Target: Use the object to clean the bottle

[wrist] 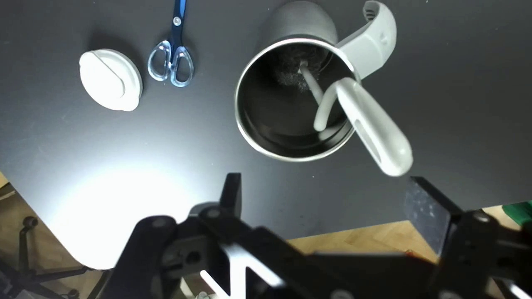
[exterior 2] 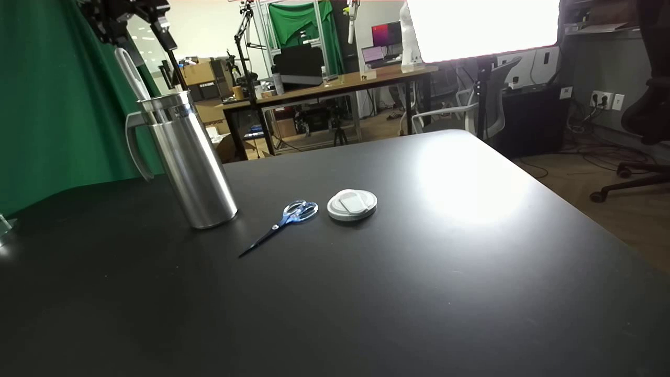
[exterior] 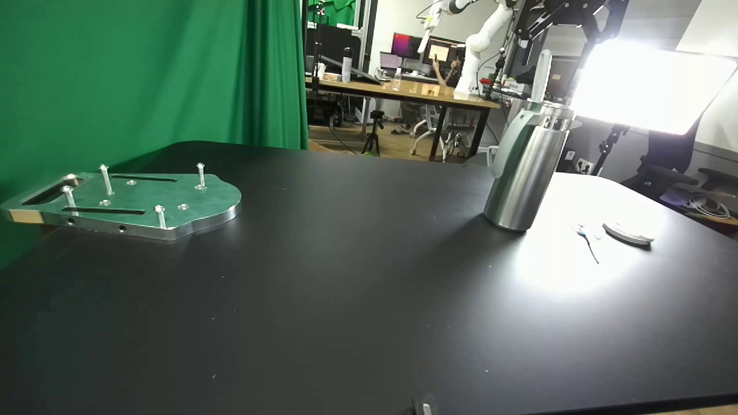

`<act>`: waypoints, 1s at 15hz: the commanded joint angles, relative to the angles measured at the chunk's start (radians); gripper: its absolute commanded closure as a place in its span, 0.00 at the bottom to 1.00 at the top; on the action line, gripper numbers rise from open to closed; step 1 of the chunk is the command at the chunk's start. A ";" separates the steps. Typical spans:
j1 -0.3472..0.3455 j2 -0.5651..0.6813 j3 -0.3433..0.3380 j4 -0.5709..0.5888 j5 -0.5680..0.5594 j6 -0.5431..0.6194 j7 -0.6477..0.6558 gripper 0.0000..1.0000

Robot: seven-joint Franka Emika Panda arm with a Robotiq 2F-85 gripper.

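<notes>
Brushed-steel bottle point(exterior 2: 191, 165) stands at 9 o'clock in an exterior view, on black table point(exterior 2: 340, 309). White-handled brush point(exterior 2: 132, 74) inside it, handle leaning out to 11 o'clock. Gripper point(wrist: 326, 193) above, jaws wide apart, gripping nothing. Blue scissors point(exterior 2: 276, 228) at bottle's 4 o'clock. White lid point(exterior 2: 353, 205) just beside scissor handles, at their 3 o'clock.

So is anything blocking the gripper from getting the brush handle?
Nothing visible. The brush handle sticks up from the bottle toward the open gripper; the scissors and lid lie on the table, off that path.
</notes>
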 commanded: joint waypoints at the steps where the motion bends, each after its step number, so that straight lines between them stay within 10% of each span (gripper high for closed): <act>1: 0.023 0.023 0.002 0.026 -0.002 -0.058 0.067 0.00; 5: 0.036 0.021 0.002 0.021 0.028 -0.110 0.060 0.00; 6: 0.037 0.022 0.001 0.019 0.030 -0.118 0.062 0.25; 15: 0.030 0.020 -0.005 0.024 0.117 -0.161 -0.002 0.81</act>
